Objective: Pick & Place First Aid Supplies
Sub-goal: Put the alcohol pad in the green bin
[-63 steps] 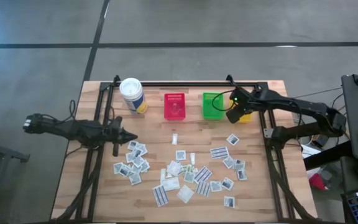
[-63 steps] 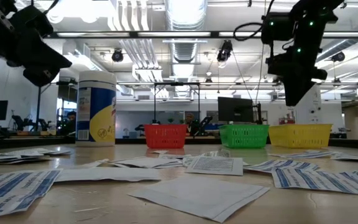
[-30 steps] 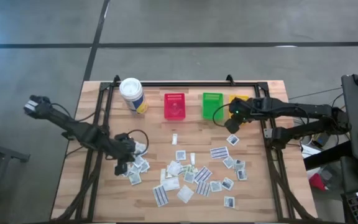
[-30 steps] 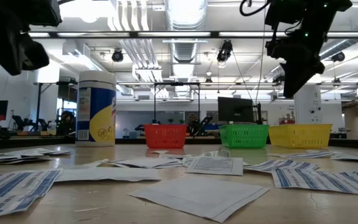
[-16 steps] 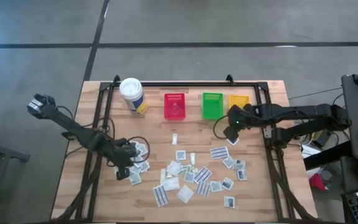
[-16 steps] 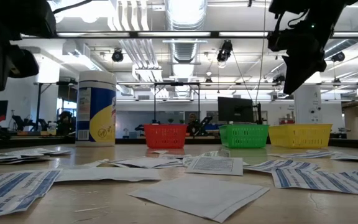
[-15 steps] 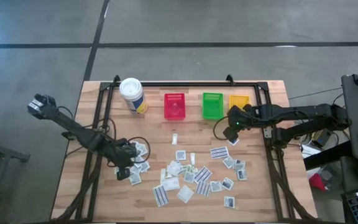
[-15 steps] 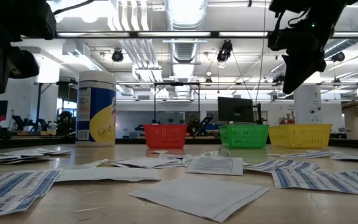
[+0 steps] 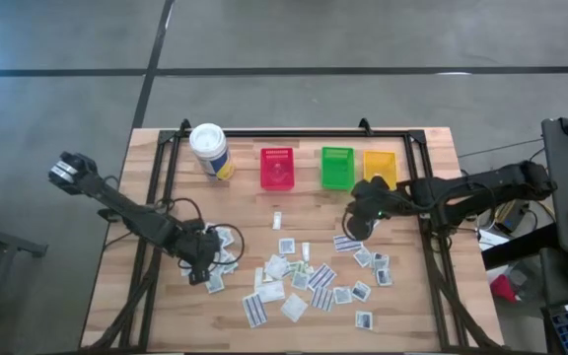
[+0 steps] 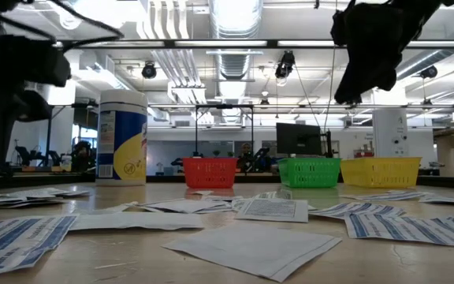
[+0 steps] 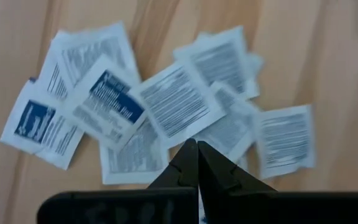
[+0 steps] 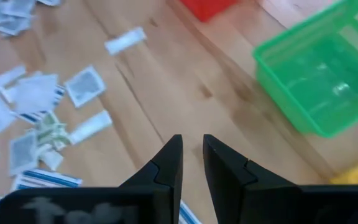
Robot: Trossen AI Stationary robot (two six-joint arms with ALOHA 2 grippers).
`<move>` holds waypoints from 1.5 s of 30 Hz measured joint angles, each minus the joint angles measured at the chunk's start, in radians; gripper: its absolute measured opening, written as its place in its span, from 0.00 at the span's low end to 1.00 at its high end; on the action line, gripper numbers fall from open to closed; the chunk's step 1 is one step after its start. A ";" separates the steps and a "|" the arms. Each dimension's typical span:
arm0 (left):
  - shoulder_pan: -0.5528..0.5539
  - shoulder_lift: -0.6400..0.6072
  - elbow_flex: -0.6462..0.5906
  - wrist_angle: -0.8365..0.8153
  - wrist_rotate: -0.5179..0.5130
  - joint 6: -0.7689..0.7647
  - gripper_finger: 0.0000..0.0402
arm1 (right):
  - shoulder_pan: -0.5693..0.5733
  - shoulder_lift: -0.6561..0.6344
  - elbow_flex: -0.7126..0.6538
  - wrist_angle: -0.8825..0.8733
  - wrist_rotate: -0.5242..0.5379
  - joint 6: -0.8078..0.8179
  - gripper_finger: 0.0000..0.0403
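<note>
Packets [image 9: 294, 276] — bins [image 9: 337, 168] beyond

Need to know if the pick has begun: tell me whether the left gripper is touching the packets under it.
No. In the left wrist view the left gripper, jaws shut, points down at the overlapping packets, but is still just above them.

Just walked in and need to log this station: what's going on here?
Two robot arms are sorting first aid packets scattered over a wooden table into bins. The left gripper, shut and empty, hangs over a cluster of packets on the table's left side. The right gripper, fingers slightly apart and empty, is near the green bin, above bare wood beside the packets. Red and yellow bins and a white canister stand along the back.
</note>
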 joint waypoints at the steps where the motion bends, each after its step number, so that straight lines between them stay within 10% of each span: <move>1: 0.000 0.000 -0.010 0.006 -0.001 0.000 0.00 | 0.008 0.000 -0.006 0.024 0.000 0.000 0.14; 24: 0.046 -0.011 -0.192 0.194 -0.112 0.015 0.00 | 0.043 0.001 -0.281 0.708 -0.009 -0.028 0.14; 45: 0.052 -0.002 -0.139 0.174 -0.233 0.117 0.00 | 0.045 0.001 -0.315 0.737 -0.009 -0.016 0.14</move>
